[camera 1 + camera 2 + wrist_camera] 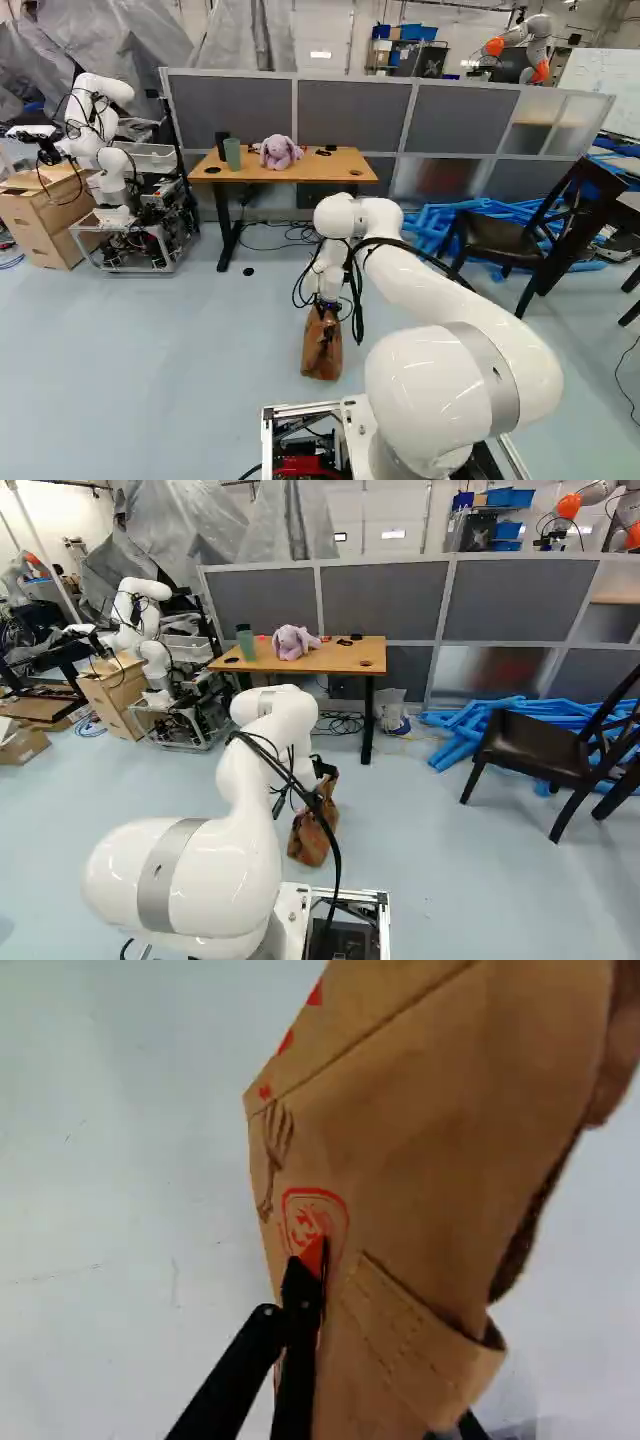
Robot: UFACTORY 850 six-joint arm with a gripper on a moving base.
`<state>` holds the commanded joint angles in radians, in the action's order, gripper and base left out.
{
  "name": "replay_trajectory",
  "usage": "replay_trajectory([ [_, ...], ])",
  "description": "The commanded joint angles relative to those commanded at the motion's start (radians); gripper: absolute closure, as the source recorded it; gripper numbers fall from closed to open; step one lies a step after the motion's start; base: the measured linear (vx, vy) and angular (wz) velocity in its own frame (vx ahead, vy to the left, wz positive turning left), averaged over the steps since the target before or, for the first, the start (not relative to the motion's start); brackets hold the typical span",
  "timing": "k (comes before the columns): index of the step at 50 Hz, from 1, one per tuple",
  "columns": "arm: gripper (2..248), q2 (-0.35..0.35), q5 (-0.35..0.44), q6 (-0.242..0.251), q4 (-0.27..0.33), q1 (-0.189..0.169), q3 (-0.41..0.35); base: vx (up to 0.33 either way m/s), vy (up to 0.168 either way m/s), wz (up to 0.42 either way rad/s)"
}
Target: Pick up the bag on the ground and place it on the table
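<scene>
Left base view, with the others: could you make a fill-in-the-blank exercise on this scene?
The plush toy on the table is coloured ____. Of the table and the bag, the one nearer the arm's foot is the ____. The utensil pictured on the bag in the wrist view is a ____.

Missing words: purple; bag; fork.

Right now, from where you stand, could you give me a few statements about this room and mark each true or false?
1. A purple plush bunny sits on the wooden-topped table. True.
2. The brown paper bag is already on that table. False: it is low down, at the black tool, nearer than the table.
3. In the left base view, the green cup stands right of the bunny. False: it stands to its left.
4. A dark wooden chair stands near the blue tubes. True.
5. That chair's seat is bright yellow. False: it is dark brown or black.
</scene>
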<state>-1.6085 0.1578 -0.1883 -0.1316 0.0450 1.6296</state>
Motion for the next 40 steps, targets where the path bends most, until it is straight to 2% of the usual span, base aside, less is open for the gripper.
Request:
replay_trajectory([
  [1,221,0.003,0.0,0.0,0.0,0.0,-0.003,0.0,0.0,0.0],
  [5,221,0.017,0.0,0.0,0.0,0.0,-0.017,0.0,0.0,0.0],
  [6,229,0.02,0.0,0.0,0.0,0.0,-0.02,0.0,0.0,0.0],
  [40,229,0.149,0.0,0.0,0.0,0.0,-0.144,0.0,0.0,0.0],
])
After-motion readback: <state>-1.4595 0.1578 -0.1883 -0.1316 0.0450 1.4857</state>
